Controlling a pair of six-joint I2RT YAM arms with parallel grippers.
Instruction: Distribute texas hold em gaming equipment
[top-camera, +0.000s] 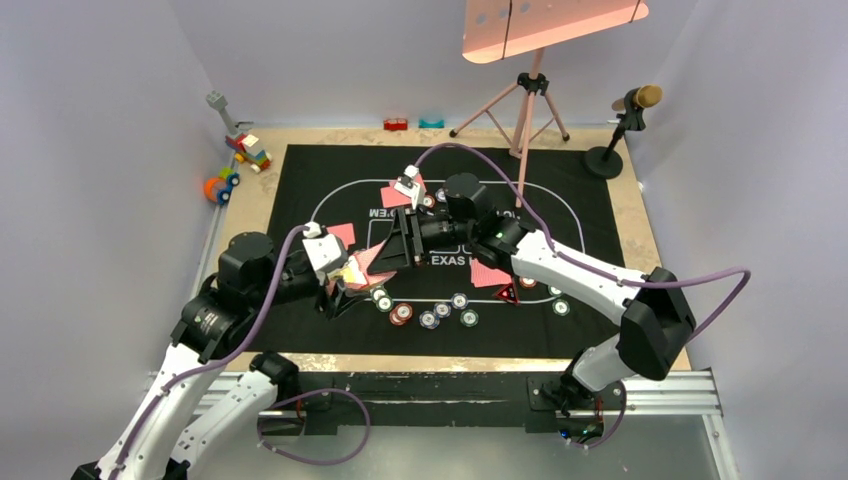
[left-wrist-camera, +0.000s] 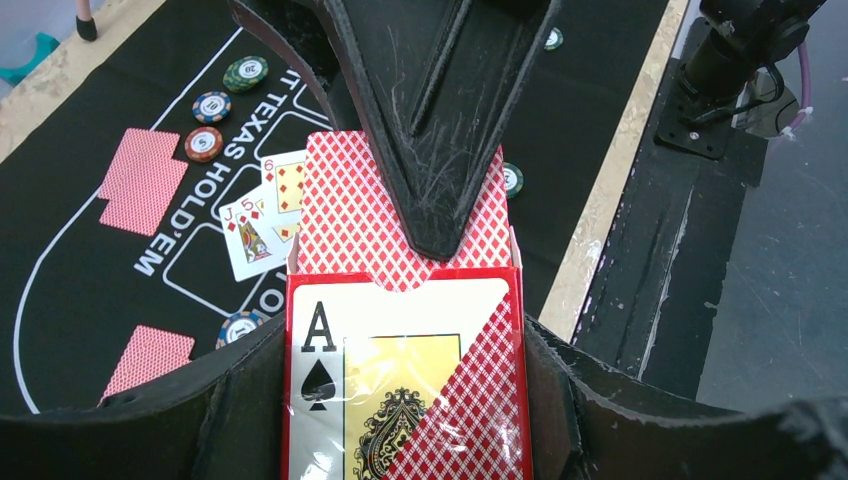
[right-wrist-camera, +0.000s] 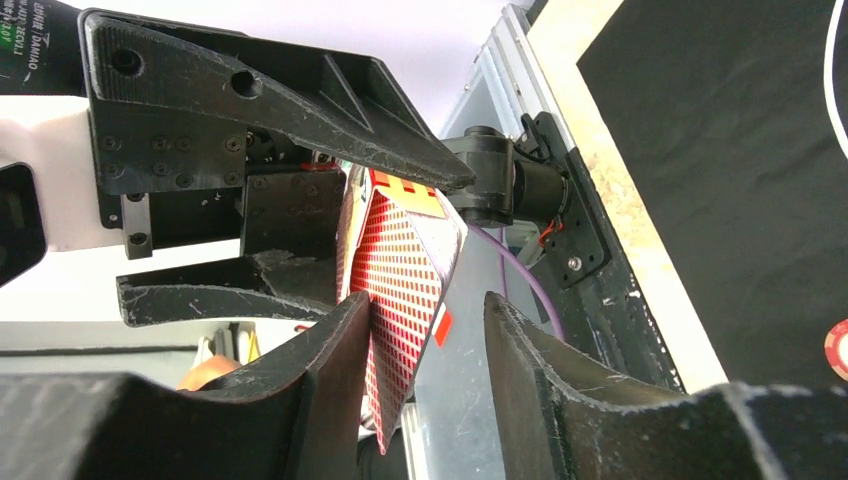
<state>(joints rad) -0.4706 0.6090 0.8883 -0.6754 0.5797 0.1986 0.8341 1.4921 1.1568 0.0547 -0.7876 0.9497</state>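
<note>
My left gripper (top-camera: 343, 287) (left-wrist-camera: 405, 400) is shut on a red card box (left-wrist-camera: 400, 380) that shows an ace of spades. A red-backed playing card (left-wrist-camera: 350, 215) (right-wrist-camera: 400, 270) sticks out of the box's open top. My right gripper (top-camera: 385, 255) (right-wrist-camera: 428, 340) is open around that card: the card lies against one finger, with a gap to the other. One of its fingers (left-wrist-camera: 440, 130) covers the card's middle. Face-down cards (top-camera: 490, 272) (left-wrist-camera: 140, 180), face-up cards (left-wrist-camera: 262, 215), several poker chips (top-camera: 430, 315) (left-wrist-camera: 205, 143) and a red triangular marker (top-camera: 505, 293) lie on the mat.
The black printed mat (top-camera: 300, 190) covers most of the table. Toy blocks (top-camera: 245, 150) sit at the far left corner. A pink tripod (top-camera: 530, 100) and a microphone stand (top-camera: 620, 130) are at the back right. Two small pieces (top-camera: 397, 124) lie by the back wall.
</note>
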